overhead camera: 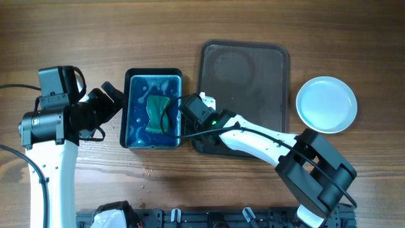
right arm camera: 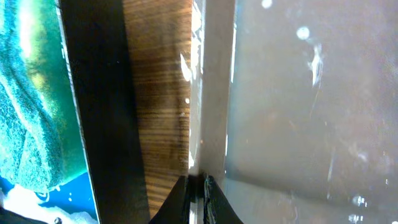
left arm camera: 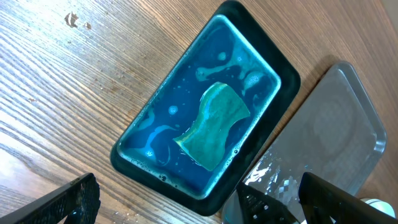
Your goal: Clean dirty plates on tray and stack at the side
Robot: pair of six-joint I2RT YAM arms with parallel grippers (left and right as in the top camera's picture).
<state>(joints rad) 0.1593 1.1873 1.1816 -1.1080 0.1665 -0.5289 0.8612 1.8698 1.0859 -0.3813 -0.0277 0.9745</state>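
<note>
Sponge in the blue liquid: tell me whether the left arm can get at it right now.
Probably yes. The left gripper is open beside the black tray, and the sponge lies uncovered. The right gripper, shut on the rim of the brown tray, sits off to the other side.

Seen from overhead, the left arm [overhead camera: 47,158] rises from 7 o'clock to 9 o'clock with its wrist turned toward 3 o'clock. The left gripper [overhead camera: 116,100] has its fingers [left arm camera: 71,200] spread wide, holding nothing. The right arm [overhead camera: 266,142] reaches from 5 o'clock toward centre, the right gripper [right arm camera: 198,186] pinched onto the tray [right arm camera: 298,93] rim
</note>
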